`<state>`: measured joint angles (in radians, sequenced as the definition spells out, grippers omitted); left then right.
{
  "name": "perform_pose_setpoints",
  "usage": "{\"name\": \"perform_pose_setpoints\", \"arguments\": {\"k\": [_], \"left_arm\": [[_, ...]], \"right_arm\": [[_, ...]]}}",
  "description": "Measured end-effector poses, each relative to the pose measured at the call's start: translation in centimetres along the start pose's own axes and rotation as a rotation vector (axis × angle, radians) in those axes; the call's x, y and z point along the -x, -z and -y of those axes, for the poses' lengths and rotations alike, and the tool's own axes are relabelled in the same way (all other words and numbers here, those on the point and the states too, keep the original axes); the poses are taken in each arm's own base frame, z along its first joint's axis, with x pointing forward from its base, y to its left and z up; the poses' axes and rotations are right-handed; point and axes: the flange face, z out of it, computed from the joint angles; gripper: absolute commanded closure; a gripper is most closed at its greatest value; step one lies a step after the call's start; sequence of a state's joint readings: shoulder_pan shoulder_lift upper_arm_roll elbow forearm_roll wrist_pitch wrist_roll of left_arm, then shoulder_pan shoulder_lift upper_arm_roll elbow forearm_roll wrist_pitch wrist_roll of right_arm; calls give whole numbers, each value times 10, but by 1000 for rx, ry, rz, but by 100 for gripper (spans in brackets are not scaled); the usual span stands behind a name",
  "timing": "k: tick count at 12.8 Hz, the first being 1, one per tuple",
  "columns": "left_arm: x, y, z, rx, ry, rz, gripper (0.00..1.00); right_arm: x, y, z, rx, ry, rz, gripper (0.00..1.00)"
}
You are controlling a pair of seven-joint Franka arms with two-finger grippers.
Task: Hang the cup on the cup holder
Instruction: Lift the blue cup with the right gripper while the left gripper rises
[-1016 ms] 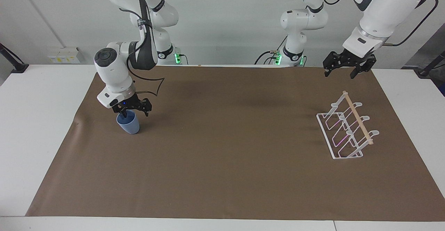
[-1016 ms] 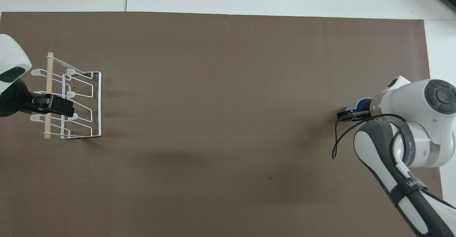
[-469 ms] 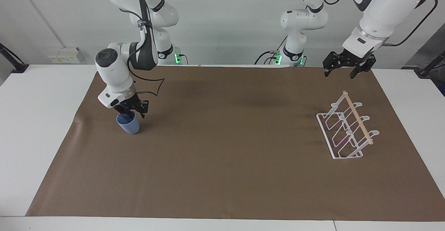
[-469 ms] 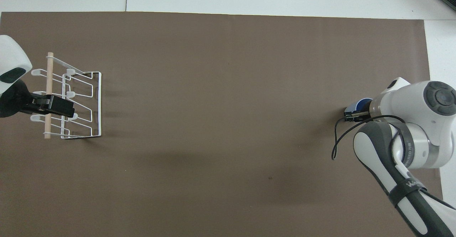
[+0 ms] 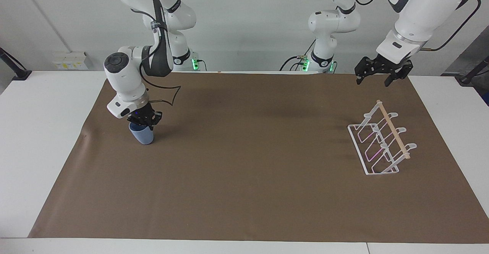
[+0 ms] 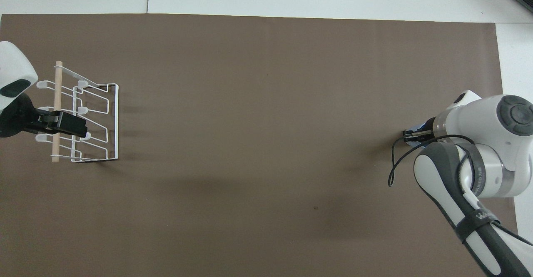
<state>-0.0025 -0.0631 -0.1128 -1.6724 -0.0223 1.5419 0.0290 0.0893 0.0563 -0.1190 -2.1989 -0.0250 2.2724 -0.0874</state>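
Small light-blue plastic cup is pinched at its rim by right gripper, on brown mat toward right arm's end. White wire cup holder stands empty, well apart; hanging is not yet done. Left gripper waits spread above it.

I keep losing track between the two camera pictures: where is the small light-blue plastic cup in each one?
Facing view: the small light-blue plastic cup stands on the brown mat toward the right arm's end, under the right gripper.
Overhead view: only a sliver of the cup shows, mostly covered by that gripper.
Shared landmark: the white wire cup holder, at the left arm's end.
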Motion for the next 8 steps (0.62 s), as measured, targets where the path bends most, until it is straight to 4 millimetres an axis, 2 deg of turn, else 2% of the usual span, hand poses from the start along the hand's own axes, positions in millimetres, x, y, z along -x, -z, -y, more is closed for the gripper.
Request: {"name": "perform_pose_setpoints", "arguments": {"k": [5,8], "left_arm": [[1,-3,0,0,0,7,0],[2,-3,2,0,4,8,0]], "right_arm": [[0,0,0,-12,-11,-2,100],[-2,4,0,-146,-21,-30,100]]}}
